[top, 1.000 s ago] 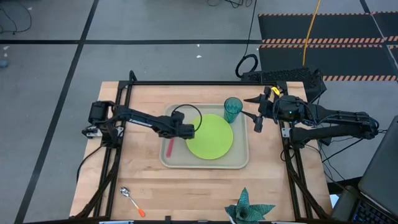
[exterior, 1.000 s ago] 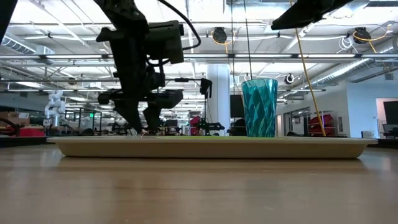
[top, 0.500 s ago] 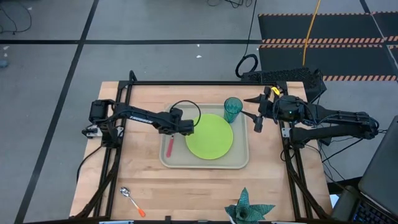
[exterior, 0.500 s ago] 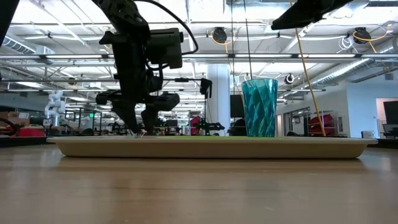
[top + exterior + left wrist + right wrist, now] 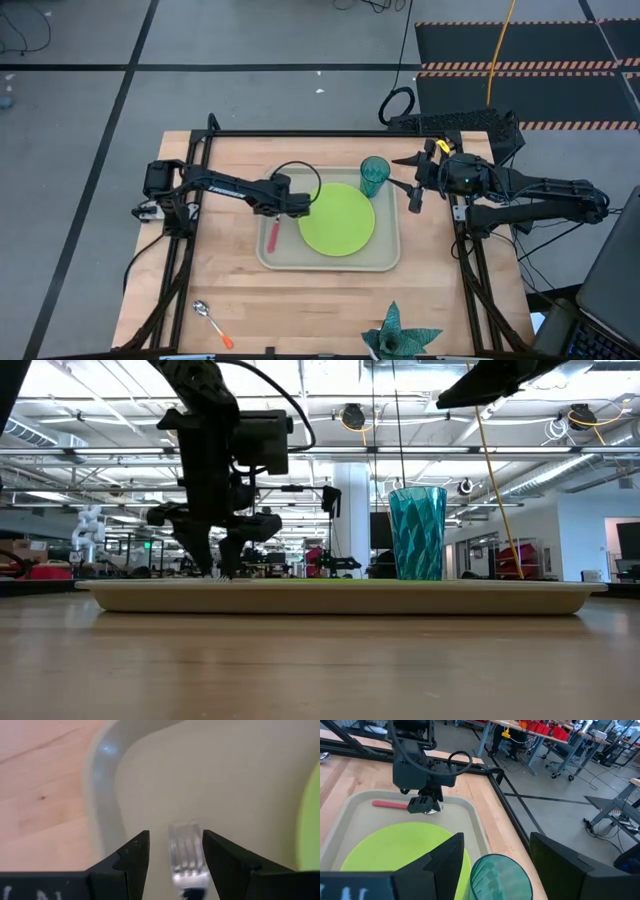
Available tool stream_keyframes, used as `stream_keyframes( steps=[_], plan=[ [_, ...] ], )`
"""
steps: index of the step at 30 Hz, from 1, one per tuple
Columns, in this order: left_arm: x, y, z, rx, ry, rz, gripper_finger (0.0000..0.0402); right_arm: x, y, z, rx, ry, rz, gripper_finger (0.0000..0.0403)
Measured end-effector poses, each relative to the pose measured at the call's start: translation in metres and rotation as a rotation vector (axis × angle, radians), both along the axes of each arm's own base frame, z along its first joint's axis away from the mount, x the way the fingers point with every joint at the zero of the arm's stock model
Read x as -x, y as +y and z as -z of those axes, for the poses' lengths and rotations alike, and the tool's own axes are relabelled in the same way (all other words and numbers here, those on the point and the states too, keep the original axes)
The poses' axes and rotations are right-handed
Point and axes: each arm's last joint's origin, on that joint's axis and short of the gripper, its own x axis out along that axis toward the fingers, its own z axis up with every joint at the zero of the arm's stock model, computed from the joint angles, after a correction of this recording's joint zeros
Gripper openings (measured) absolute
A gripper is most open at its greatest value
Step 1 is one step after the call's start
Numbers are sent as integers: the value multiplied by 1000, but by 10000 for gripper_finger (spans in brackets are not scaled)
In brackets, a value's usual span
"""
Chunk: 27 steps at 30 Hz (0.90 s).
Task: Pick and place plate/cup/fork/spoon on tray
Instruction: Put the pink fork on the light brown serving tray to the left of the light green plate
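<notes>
The beige tray (image 5: 330, 268) lies mid-table. On it rest the lime-green plate (image 5: 337, 219), the teal cup (image 5: 375, 176) standing upright at the far right corner, and the fork (image 5: 273, 237) lying flat on the left part. My left gripper (image 5: 172, 837) hangs open low over the tray floor, one finger on each side of the fork's silver tines (image 5: 186, 852) without touching them. The fork's red handle (image 5: 390, 804) points toward the near edge. The orange-handled spoon (image 5: 212, 322) lies on the bare table, near left. My right gripper (image 5: 413, 195) waits open, raised right of the cup.
A spiky teal leafy object (image 5: 400, 335) sits at the table's near edge, right of centre. A black frame (image 5: 330, 133) runs around the table's far and side edges. A black cable loop (image 5: 300, 180) arches above my left wrist. Bare wood lies left of and in front of the tray.
My left gripper has tipped a little and swung slightly toward the table's far edge above the fork's tines, staying open. The fork lies still on the tray.
</notes>
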Motion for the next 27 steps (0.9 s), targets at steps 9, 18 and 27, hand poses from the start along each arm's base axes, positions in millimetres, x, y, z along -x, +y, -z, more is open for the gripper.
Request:
stream_keyframes(
  steps=[9, 18, 27],
  plan=[
    [-5, 1, 2, -23, -39, 6, 186, 0, 0, 0, 0, 0, 0, 219],
    [-5, 2, 13, -25, 3, -12, 186, 0, 0, 1, -1, 6, 0, 219],
    [-4, 2, 12, -26, -3, -21, 186, 0, 0, 1, -1, 6, 0, 219]
  ],
)
